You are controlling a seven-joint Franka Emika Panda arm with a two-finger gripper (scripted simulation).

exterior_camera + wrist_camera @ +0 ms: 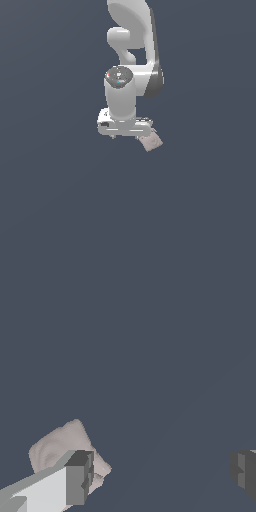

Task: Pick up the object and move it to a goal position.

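Note:
The object is a small pale pinkish-beige, mottled block [152, 142] lying on the dark grey floor. In the exterior view it pokes out from under the exterior view's right end of my gripper [125, 130], whose fingers are hidden beneath the white hand. In the wrist view my gripper [160, 476] is open, with the jaws far apart and nothing between them. The block [60, 446] lies just outside one finger [79, 478], partly hidden behind it and not in the gap. The other finger [244, 470] stands far off.
The white arm [132, 45] rises above the gripper toward the exterior view's top. A plain dark grey floor [55, 190] lies all around.

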